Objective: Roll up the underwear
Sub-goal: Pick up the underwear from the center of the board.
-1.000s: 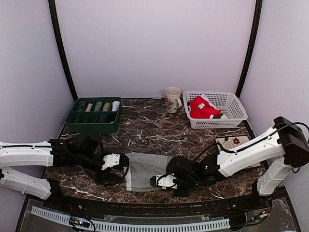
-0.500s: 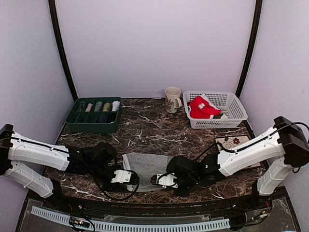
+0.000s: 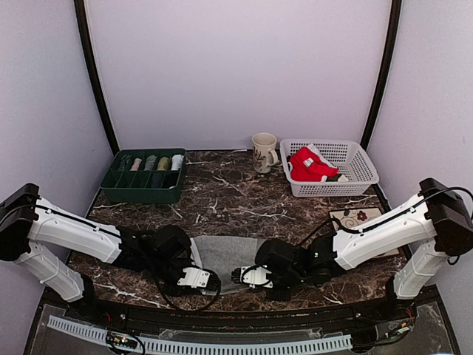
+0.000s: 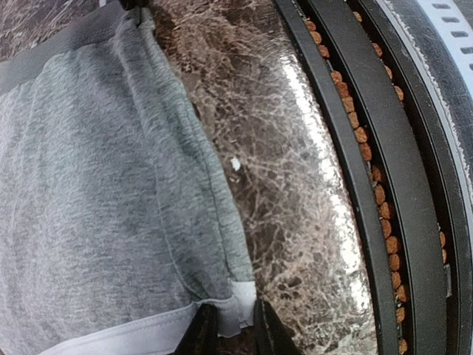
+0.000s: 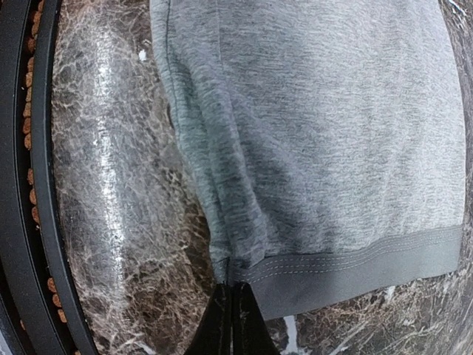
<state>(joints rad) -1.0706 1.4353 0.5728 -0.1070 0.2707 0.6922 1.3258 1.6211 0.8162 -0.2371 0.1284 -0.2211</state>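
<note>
The light grey underwear (image 3: 222, 255) lies flat on the marble table near the front edge, between my two grippers. My left gripper (image 3: 211, 281) is at its near left corner. In the left wrist view the gripper (image 4: 233, 329) stands narrowly open, its fingers (image 4: 199, 334) straddling the pale trim corner of the underwear (image 4: 111, 185). My right gripper (image 3: 235, 276) is at the near right corner. In the right wrist view it (image 5: 231, 296) is shut on the underwear (image 5: 318, 133) at the waistband seam. A red underwear (image 3: 309, 164) lies in the white basket (image 3: 325, 191).
A green divided tray (image 3: 118, 185) holding rolled cloths stands at the back left. A mug (image 3: 263, 152) is beside the basket at the back. A patterned coaster (image 3: 358, 218) lies at the right. The black table rim (image 4: 347, 148) runs close to both grippers.
My left arm swung from the cloth's left edge down to its near left corner and its jaws narrowed around the trim. The right gripper stayed shut on its corner.
</note>
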